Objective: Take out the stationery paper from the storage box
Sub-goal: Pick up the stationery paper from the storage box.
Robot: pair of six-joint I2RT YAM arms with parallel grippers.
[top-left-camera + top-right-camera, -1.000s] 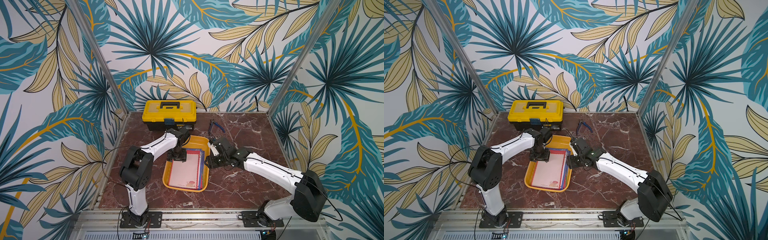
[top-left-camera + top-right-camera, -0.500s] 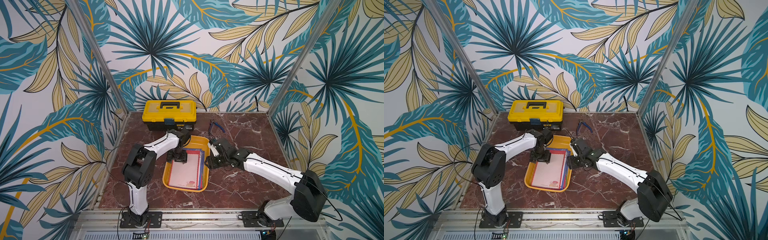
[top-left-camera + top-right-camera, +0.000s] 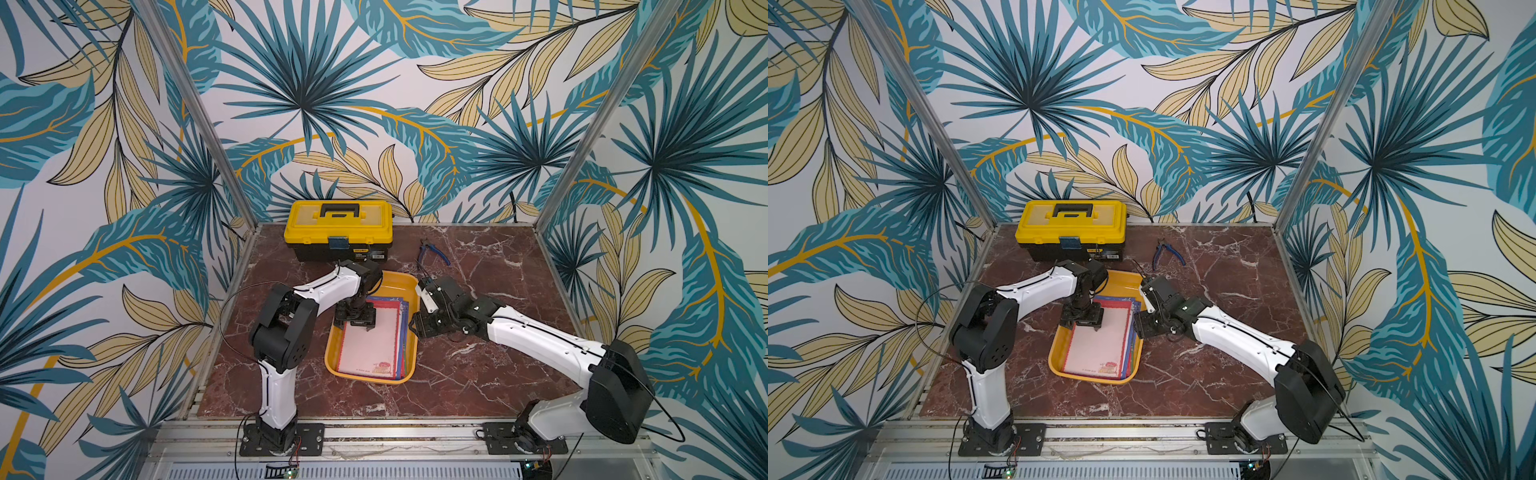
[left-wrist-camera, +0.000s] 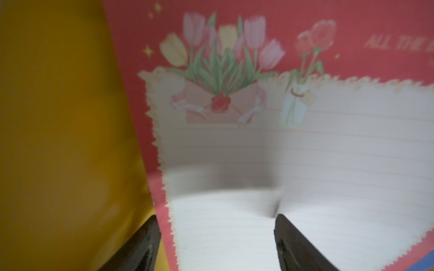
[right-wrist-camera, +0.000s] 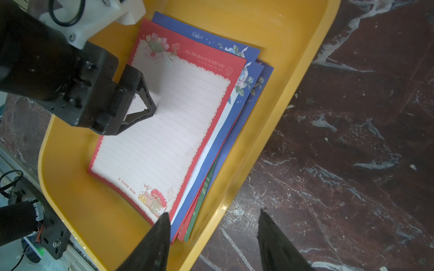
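Left gripper (image 4: pixel 216 218) on paper (image 5: pixel 169 131): "ALL THE BEAUTY IS FOR YOU"

**Left gripper (image 4: pixel 216 237) spread over the red-bordered stationery paper (image 4: pixel 340 152) in the yellow storage box (image 4: pixel 58 140)**

Two dark fingertips (image 4: pixel 296 246), closest to the camera, stand wide apart with nothing clamped between them. One touches the sheet's lined white centre, where the paper dimples at its tip. The other sits at the sheet's red margin, where the paper meets the box's yellow floor. Between them the sheet is blurred and appears to bulge slightly. Further along the page, printed tulips (image 4: pixel 220 47) rise from a pink envelope sealed in red, beside a small vase of red blooms and pale lettering that begins "ALL THE". A blue sheet (image 4: pixel 425 259) peeks out from under one corner.
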